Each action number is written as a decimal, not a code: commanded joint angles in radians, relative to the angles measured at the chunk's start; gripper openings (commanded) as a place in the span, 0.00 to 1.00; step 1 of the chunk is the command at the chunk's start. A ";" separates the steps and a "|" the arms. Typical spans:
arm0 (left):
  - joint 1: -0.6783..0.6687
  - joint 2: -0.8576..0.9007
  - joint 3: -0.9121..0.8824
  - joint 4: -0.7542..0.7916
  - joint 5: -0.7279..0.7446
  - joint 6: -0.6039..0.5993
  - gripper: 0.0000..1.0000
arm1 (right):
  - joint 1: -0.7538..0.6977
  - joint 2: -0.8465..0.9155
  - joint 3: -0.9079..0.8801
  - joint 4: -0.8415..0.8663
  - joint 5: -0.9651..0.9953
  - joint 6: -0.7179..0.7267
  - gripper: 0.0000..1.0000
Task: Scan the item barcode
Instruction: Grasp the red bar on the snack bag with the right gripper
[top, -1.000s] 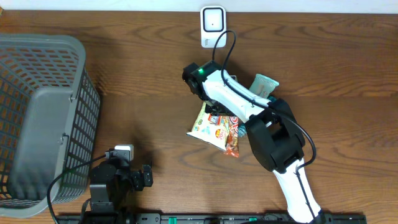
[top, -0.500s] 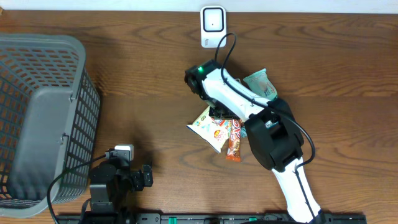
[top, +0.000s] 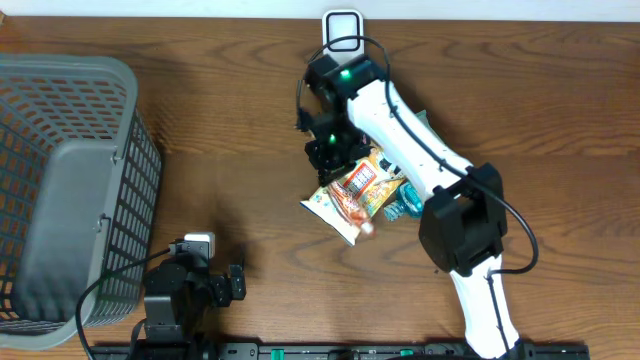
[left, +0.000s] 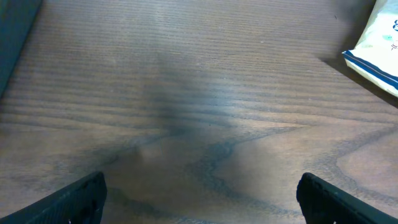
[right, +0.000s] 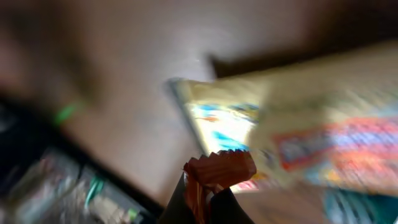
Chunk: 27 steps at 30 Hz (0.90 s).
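Overhead: right arm (top: 440, 190) rises from the near table edge, bends at the elbow and reaches up and left across the table (top: 560, 130). Its wrist sits just below the white scanner (top: 342, 28) at the far edge. The right gripper (top: 335, 150) points down and is clamped on a red snack packet (top: 366, 185). The packet hangs tilted, over a pale snack bag (top: 333, 207) lying flat. A teal bottle (top: 405, 200) lies just beside them, partly under the arm. The left arm (top: 180, 295) is folded low at the near edge, beside the grey basket (top: 60, 180) and well apart from the packets.

Left wrist: left gripper (left: 202, 199) has its jaws spread wide and nothing between them. Only the two dark fingertips (left: 81, 194) show, at the bottom corners over bare wood. The corner of a white and blue packet (left: 376, 56) shows at top right, clear of the fingers.

Right wrist: heavy motion blur. The right gripper's fingers are closed together at bottom centre, pinching the crimped red edge of the packet. Behind it is the pale bag, blurred, on the wood. Printing on either packet can't be read, and no barcode can be made out.
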<state>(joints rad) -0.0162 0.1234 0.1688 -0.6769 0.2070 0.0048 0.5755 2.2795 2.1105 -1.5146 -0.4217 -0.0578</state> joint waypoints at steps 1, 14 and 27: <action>0.000 -0.002 -0.005 -0.013 0.002 0.010 0.98 | -0.035 -0.018 -0.035 0.001 -0.304 -0.386 0.01; 0.000 -0.002 -0.005 -0.012 0.002 0.010 0.98 | -0.109 -0.018 -0.259 0.153 -0.414 -0.549 0.06; 0.000 -0.002 -0.005 -0.013 0.002 0.010 0.98 | -0.242 -0.019 -0.211 0.225 -0.393 -0.383 0.75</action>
<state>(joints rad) -0.0162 0.1234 0.1688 -0.6769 0.2073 0.0048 0.3664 2.2795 1.8587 -1.2877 -0.7933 -0.5243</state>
